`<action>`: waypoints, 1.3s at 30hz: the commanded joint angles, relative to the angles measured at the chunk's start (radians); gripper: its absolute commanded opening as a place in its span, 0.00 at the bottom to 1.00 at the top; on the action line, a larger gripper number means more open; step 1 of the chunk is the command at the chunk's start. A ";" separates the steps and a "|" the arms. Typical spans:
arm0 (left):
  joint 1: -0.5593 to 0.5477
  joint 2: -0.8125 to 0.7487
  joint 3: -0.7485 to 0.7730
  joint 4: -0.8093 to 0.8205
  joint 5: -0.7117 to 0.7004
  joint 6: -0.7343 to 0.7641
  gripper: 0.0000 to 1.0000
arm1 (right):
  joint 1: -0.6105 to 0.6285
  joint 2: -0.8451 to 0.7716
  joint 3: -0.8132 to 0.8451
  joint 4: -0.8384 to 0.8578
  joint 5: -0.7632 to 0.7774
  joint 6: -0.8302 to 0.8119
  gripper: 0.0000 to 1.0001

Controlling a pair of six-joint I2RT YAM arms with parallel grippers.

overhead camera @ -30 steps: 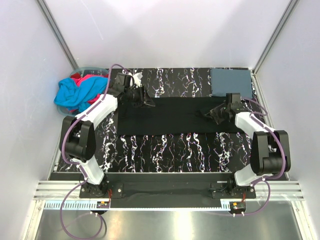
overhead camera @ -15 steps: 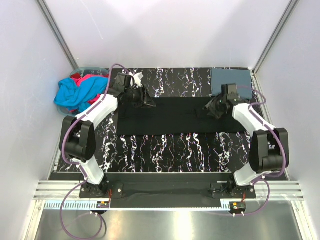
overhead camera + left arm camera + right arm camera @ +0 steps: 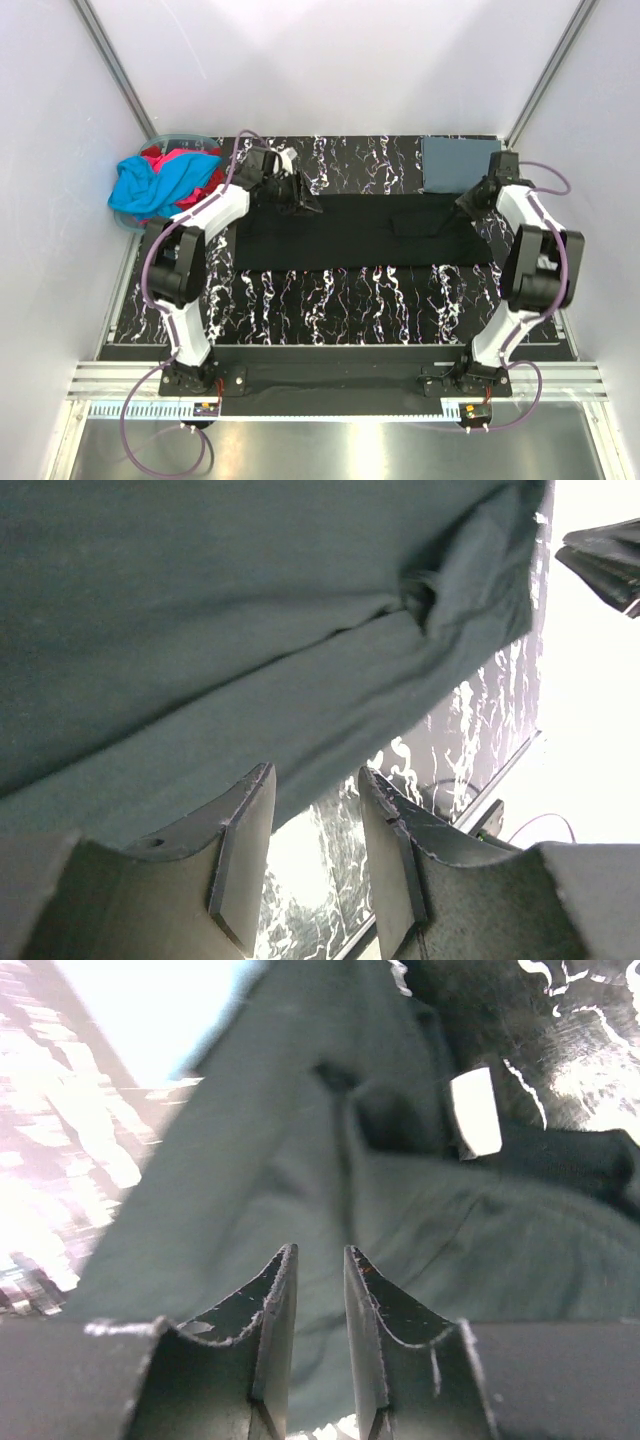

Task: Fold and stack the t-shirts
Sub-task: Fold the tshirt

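We see black shirt [image 3: 360,235] spread flat, left gripper [image 3: 306,203] half-wide, empty, at its far edge, right gripper [image 3: 468,201] narrow, empty

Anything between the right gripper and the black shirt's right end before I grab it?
Nothing visible does. The right gripper hovers over the black shirt, jaws empty; the folded blue-grey shirt lies farther back, off that path.

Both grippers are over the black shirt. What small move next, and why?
Probably lower the right gripper onto the black t-shirt's right end and pinch it. The shirt lies as a long flat band; both grippers hang open and empty, the left gripper over its other end, so a grasp precedes any fold.
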 commanded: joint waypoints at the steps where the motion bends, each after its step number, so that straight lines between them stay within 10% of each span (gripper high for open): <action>1: 0.007 0.052 0.021 0.074 0.054 -0.062 0.44 | 0.001 0.100 0.047 -0.030 -0.016 -0.053 0.32; 10: -0.015 0.000 0.014 0.148 0.078 -0.068 0.48 | -0.038 0.131 0.058 -0.027 0.101 -0.062 0.45; 26: -0.171 0.083 -0.018 0.536 0.120 -0.269 0.51 | -0.031 0.006 -0.141 0.099 -0.221 0.044 0.43; 39: -0.162 0.113 0.038 0.363 0.057 -0.168 0.52 | -0.015 0.132 -0.095 0.154 -0.206 0.044 0.40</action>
